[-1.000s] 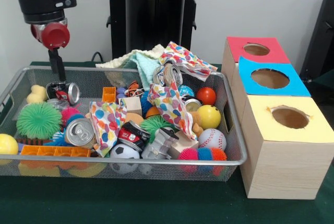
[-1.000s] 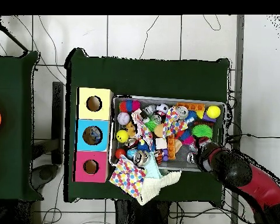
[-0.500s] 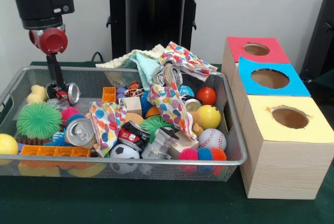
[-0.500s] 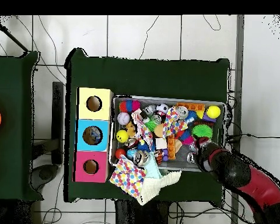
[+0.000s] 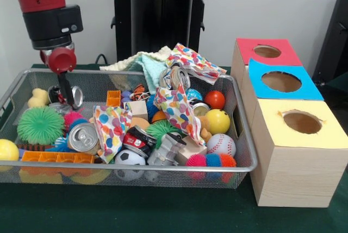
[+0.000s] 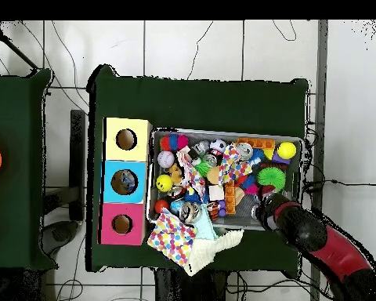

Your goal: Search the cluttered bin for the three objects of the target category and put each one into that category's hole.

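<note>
You find no readable text, brand, number or sign in either view. The printed cans in the bin carry red, black and white markings, but no letter on them can be made out. The three boxes show plain coloured tops only, and the patterned cloth bears dots, not characters.

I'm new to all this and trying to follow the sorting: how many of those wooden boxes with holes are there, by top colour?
Red-topped box: 1
Blue-topped box: 1
Yellow-topped box: 1
Total: 3
</note>
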`<state>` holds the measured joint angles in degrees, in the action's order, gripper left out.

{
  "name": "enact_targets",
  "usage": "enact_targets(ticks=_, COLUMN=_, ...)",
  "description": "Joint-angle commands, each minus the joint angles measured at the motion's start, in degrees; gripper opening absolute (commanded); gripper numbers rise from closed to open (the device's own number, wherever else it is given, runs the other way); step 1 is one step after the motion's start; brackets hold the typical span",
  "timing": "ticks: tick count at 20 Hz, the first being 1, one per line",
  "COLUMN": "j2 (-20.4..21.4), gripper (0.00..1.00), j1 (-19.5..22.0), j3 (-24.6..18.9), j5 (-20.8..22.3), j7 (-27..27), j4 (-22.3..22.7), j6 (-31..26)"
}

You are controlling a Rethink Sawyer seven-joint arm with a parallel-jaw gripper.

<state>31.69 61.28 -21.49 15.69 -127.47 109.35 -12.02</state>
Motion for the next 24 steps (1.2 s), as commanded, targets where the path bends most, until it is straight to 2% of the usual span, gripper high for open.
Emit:
enact_targets(ticks=1, j2=-5.31, gripper=1.00, j1=1.81, j3=-5.06, j5=3.89, j7=2.90, j4=-4.88, j6=2.68)
enact_targets(ticks=13, j2=-4.38, gripper=1.00, j1=2.71, j3=-5.84, j5=5.35, j7=3.07, j4=-5.49, j6=0.66)
enact_targets(ticks=24, j2=0.07, gripper=1.00, j1=0.68, j3=-3.89, j5=5.93, j7=2.41, j4=-5.46, j6=-0.19)
